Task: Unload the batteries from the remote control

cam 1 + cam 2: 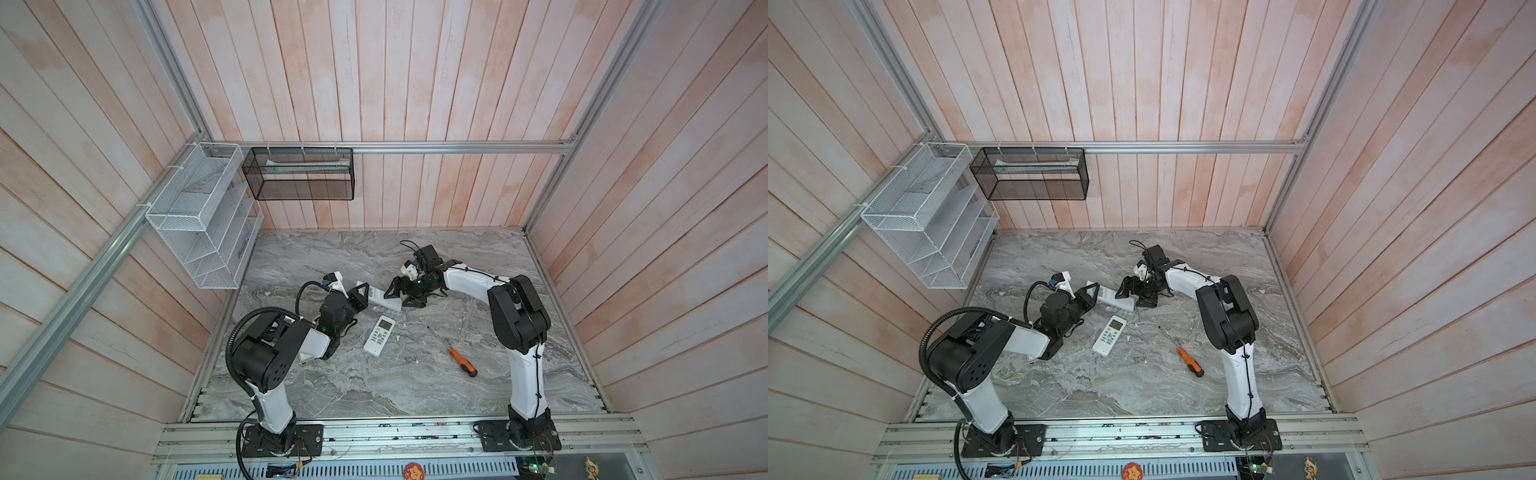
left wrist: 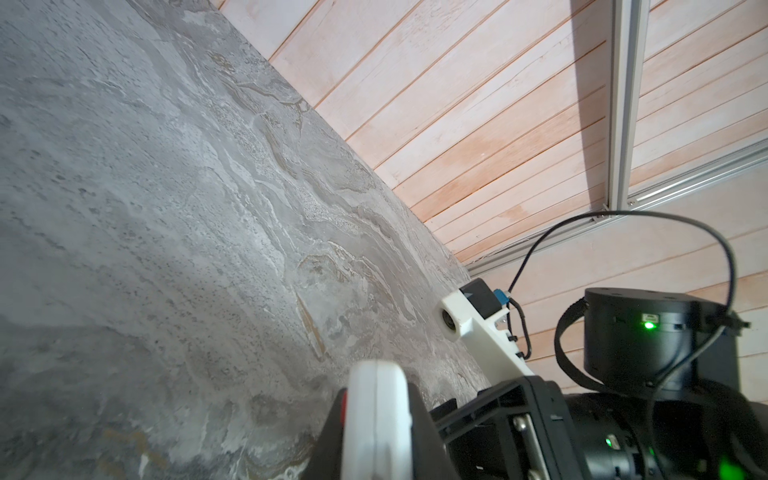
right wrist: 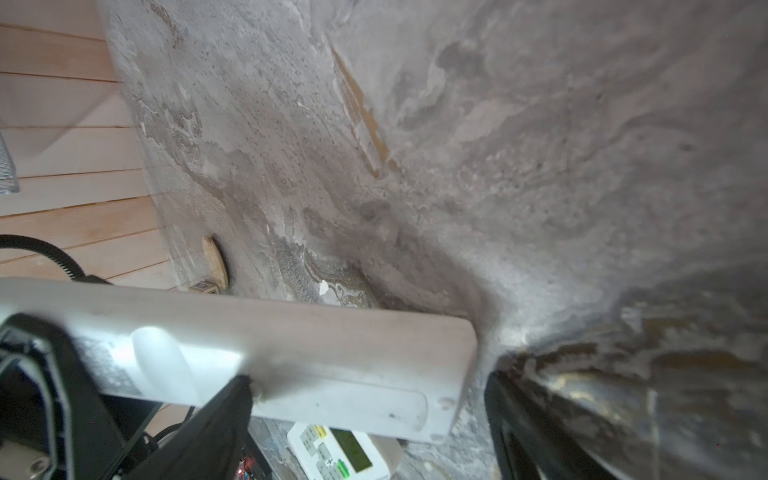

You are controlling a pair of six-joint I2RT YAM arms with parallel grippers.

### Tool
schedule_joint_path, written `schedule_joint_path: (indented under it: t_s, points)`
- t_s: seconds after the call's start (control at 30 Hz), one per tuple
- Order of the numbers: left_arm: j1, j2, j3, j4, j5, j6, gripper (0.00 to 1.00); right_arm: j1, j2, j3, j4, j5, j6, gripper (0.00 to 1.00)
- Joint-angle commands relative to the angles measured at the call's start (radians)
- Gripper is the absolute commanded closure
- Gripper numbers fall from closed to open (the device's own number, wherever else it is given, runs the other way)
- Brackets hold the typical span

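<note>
In both top views my left gripper (image 1: 362, 297) (image 1: 1094, 296) is shut on one end of a white remote control (image 1: 383, 301) (image 1: 1118, 301), holding it over the middle of the table. The left wrist view shows the remote's thin edge (image 2: 376, 415) clamped between the black fingers (image 2: 419, 432). My right gripper (image 1: 403, 296) (image 3: 370, 419) stands open across the remote's other end. The remote's plain back (image 3: 311, 345) faces the right wrist camera, with a closed cover outline on it. One finger (image 3: 216, 424) lies against that back; its twin (image 3: 528, 428) stands off the end. The batteries are hidden.
A second white remote with a display (image 1: 379, 335) (image 3: 345, 453) lies face up below the held one. An orange-handled screwdriver (image 1: 461, 361) lies to the right. A white wire rack (image 1: 199, 216) and a black mesh basket (image 1: 299, 174) hang on the walls.
</note>
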Motion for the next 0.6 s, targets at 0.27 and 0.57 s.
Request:
schedule_joint_path:
  t_s: [0.27,0.57]
  points:
    - [-0.033,-0.112,0.084,-0.178,0.075,0.249,1.00,0.065,0.100,0.171,-0.353,0.361,-0.116,0.08]
    - [-0.057,-0.155,0.129,-0.335,0.037,0.396,1.00,0.061,0.005,0.154,-0.409,0.408,-0.121,0.08]
